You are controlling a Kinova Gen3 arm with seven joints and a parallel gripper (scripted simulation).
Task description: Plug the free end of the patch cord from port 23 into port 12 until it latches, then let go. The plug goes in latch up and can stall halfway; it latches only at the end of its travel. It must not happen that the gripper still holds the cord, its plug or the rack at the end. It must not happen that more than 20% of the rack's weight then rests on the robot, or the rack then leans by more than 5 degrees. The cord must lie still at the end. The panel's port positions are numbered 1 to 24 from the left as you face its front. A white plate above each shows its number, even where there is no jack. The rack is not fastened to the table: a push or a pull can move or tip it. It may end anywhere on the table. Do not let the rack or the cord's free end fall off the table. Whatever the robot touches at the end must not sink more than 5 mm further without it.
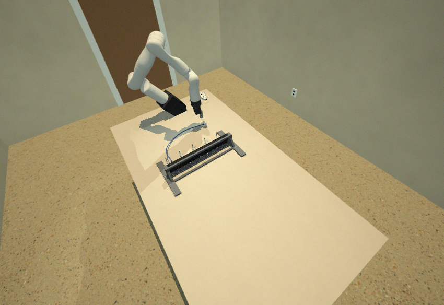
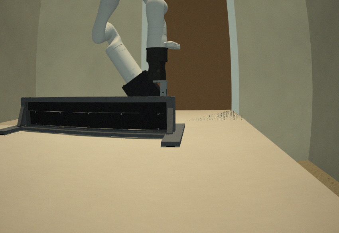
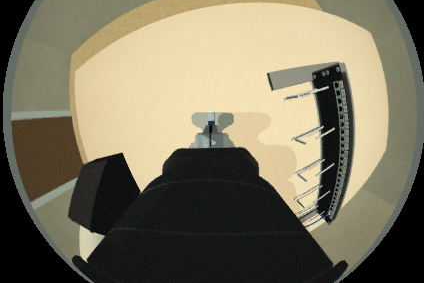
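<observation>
In the top view, the white jointed arm is reaching from its black angular base, and the black gripper with grey metal fingers is pointing down above the pale tabletop. The thin blue patch cord is curving from the left end of the dark grey rack round to its free plug, which is lying on the tabletop on the rack's far side, near the gripper. The rack is standing upright on its two flat feet, with slender metal hooks sticking out on the far side.

In the exterior view, the gripper is hanging behind the right part of the rack, its fingertips reaching about to the height of the top bar. The rack is hiding the cord and the plug.

In the wrist view, the fingers are standing narrow, closed together with nothing between them. The clear plug with its blue rear part is showing just past the fingertips; whether they are touching it, I cannot tell. The rack is standing well to the right, its row of jacks facing away from the hooks, and a short blue stretch of cord is showing at its near end.
</observation>
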